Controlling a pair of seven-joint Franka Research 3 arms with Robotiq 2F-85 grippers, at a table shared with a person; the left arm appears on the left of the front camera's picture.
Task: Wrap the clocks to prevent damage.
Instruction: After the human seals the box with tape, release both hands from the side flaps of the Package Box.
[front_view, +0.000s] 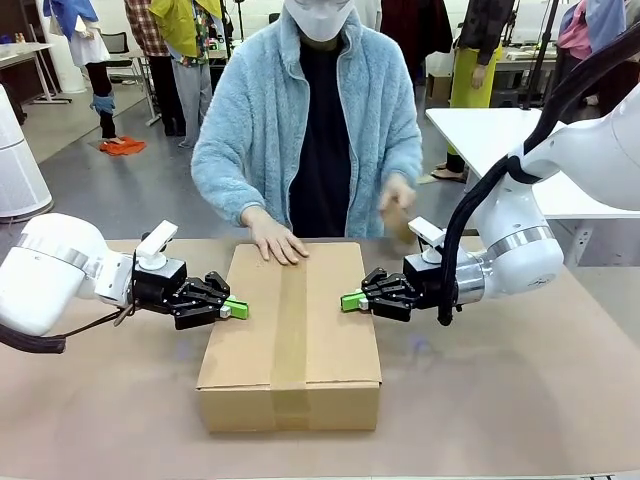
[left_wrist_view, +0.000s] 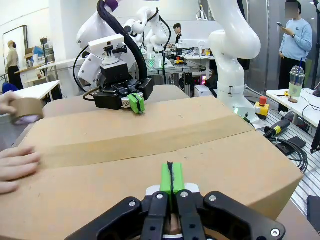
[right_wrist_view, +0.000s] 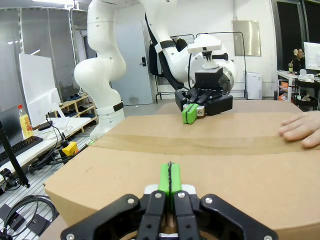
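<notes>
Cardboard box (front_view: 290, 340) taped shut; long axis toward person.

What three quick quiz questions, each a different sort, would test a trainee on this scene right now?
1. True or false: both flaps of the cardboard box are down and a strip of brown tape runs along the seam.
2. Multiple choice: the left pincer is A) open above the box, B) shut, pads pressed on the box top at its left edge, C) shut on the tape roll.
3. Fill in: one of the person's hands lies flat on the box; the other holds a ____.

Key: 1 true; 2 B; 3 tape roll. The right pincer mirrors the left at the opposite edge.
</notes>
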